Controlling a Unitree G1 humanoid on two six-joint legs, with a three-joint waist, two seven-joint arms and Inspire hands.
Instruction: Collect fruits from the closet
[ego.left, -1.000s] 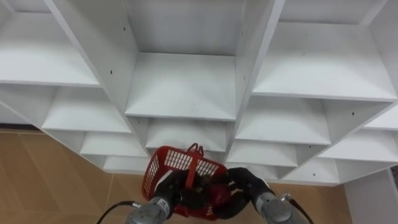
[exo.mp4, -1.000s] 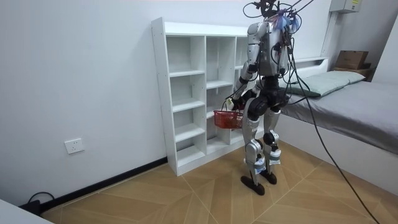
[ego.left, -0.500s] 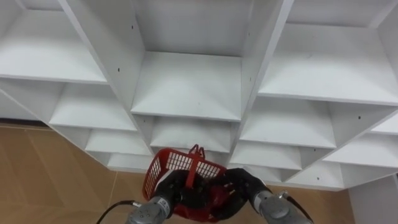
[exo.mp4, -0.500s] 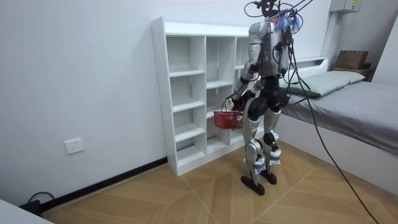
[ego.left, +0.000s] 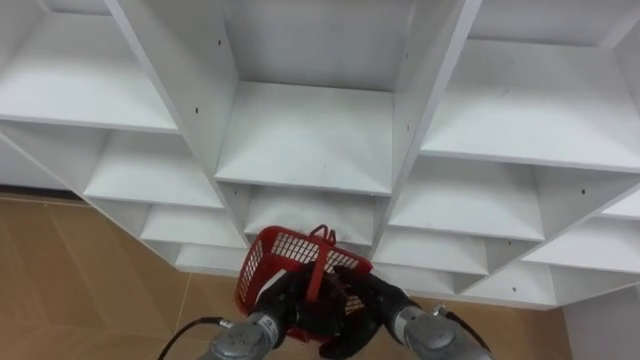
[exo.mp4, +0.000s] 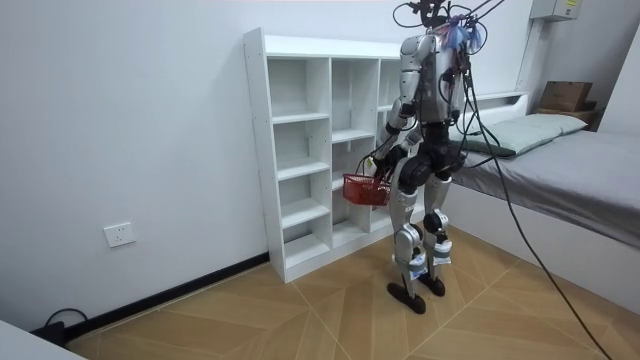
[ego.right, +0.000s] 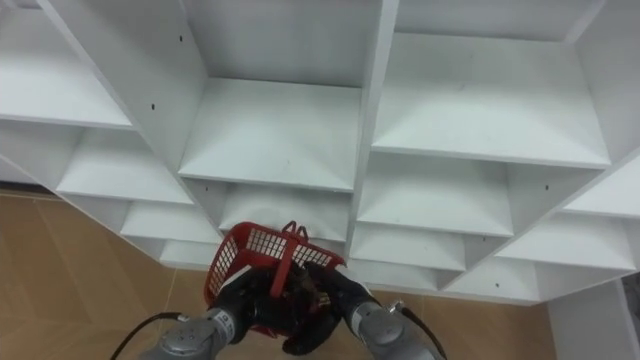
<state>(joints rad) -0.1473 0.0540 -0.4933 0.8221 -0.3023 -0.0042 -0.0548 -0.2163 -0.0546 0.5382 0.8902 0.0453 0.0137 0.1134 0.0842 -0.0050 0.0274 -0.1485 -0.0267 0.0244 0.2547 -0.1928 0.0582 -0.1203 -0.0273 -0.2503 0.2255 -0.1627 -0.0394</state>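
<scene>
I stand facing a white closet of open shelves (ego.left: 305, 135). A red mesh basket (ego.left: 285, 265) with an upright handle (ego.left: 318, 262) hangs in front of me at about hip height, also seen as the basket (exo.mp4: 362, 190) in the room view. My left hand (ego.left: 278, 305) is curled round the basket's handle and carries it. My right hand (ego.left: 368, 305) reaches over the near rim into the basket from the right. What lies inside the basket is dark and I cannot make it out. The shelves I see hold no fruit.
The closet (exo.mp4: 300, 150) stands against the wall, with upright dividers between its compartments. A bed (exo.mp4: 560, 160) lies behind me at the room view's right. Wooden floor (ego.left: 90, 270) shows below the lowest shelves.
The basket has barely moved. A red round thing that showed by my right hand a second ago is out of sight. The head camera has shifted slightly.
</scene>
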